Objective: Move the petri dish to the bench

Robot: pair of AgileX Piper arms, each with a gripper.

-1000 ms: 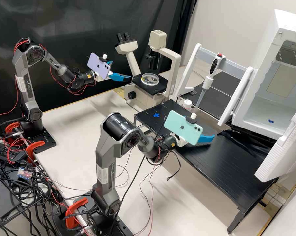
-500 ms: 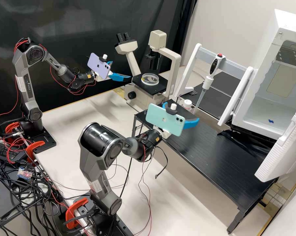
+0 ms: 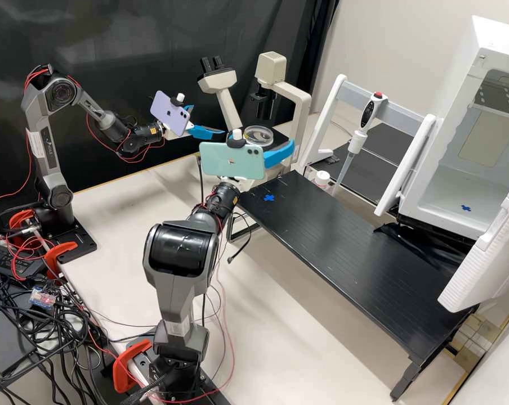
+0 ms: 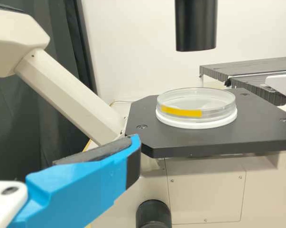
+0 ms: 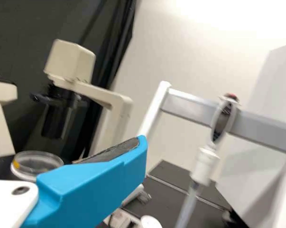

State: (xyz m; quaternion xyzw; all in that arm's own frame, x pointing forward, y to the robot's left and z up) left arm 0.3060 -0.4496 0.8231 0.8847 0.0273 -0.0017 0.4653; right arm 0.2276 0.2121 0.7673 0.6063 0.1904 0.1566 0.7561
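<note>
The clear petri dish (image 3: 258, 135), with a yellow strip on its side, rests on the microscope's black stage (image 3: 274, 147). In the left wrist view the dish (image 4: 195, 108) sits on a white base. My left gripper (image 3: 209, 120) is open and empty, left of the stage; its own view shows one finger of the gripper (image 4: 134, 148) before the stage edge. My right gripper (image 3: 262, 139), open and empty, overlaps the stage's front in the high view. Beyond the right gripper (image 5: 143, 145) the dish (image 5: 36, 164) appears partly behind the finger. The black bench (image 3: 344, 242) bears a blue cross.
The microscope's arm (image 3: 299, 121) rises behind the stage, its lamp head (image 3: 270, 67) above. Right of it stand a white rack (image 3: 336, 101) with a pipette (image 3: 360, 132), a white-capped bottle (image 3: 322, 179) and an open white incubator (image 3: 463, 163).
My right arm has swung left and away from above the black bench, toward the microscope, its gripper still open. My left arm and the petri dish have kept still.
</note>
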